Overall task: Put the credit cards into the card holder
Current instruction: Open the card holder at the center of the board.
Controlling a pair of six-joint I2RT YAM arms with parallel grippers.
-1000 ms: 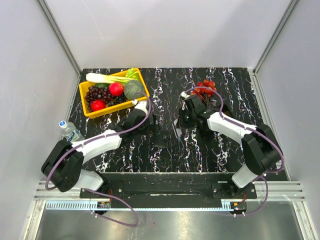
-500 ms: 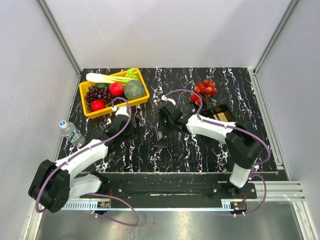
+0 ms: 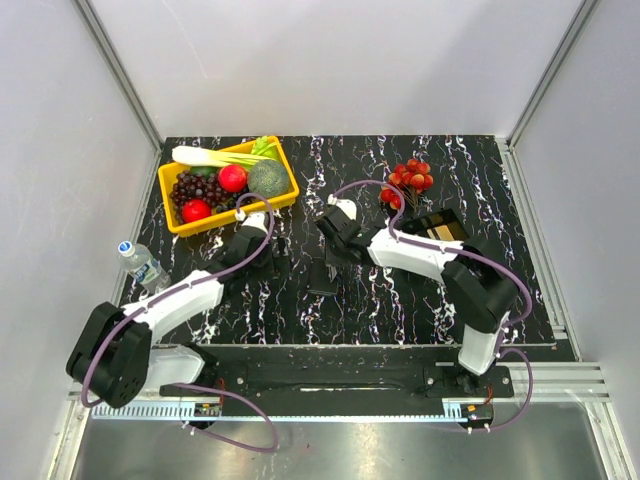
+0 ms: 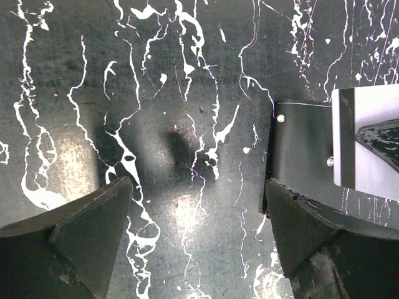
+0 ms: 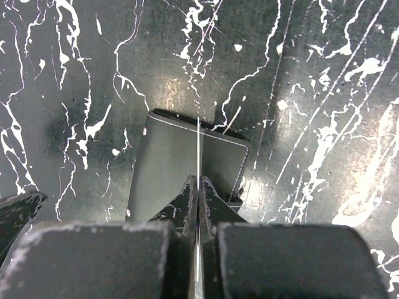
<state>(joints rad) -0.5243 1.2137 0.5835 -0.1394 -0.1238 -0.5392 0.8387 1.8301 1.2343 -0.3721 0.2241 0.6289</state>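
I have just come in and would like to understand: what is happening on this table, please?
The right gripper is shut on a card, which it holds on edge just above the black wallet lying on the table. The card does not look inserted yet. The left gripper is open beside the wallet and holds nothing.

We find a credit card (image 4: 374,106) over the card holder (image 3: 322,280); from there the basket (image 3: 289,170) lies at ten-thirty, tray (image 3: 440,214) at two, bottle (image 3: 140,263) at nine.
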